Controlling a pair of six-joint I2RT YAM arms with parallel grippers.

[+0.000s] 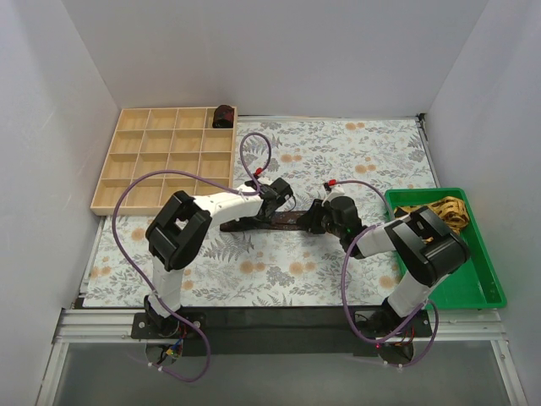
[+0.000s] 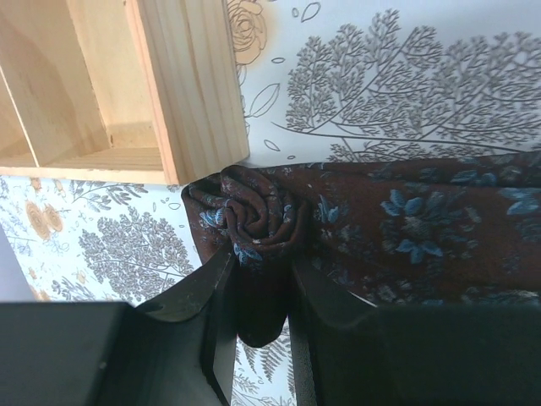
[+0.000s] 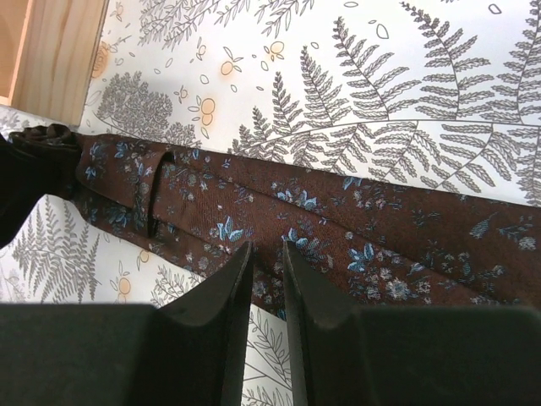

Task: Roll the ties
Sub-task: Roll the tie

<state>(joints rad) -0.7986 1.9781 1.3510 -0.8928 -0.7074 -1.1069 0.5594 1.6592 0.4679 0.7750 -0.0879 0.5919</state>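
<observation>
Clamping the tie (image 2: pixel 423 211) at its rolled core, left end effector (image 2: pixel 258 266) is closed tight. Right end effector (image 3: pixel 266 258), nearly closed, pinches the flat length, which looks soft and slippery.

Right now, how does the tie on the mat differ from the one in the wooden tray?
The mat tie lies mostly flat, only its end rolled; tray tie is a full bundle. The mat tie is pinched in the left hand; tray tie sits untouched in a corner compartment of the wooden tray. Both are dark maroon.
</observation>
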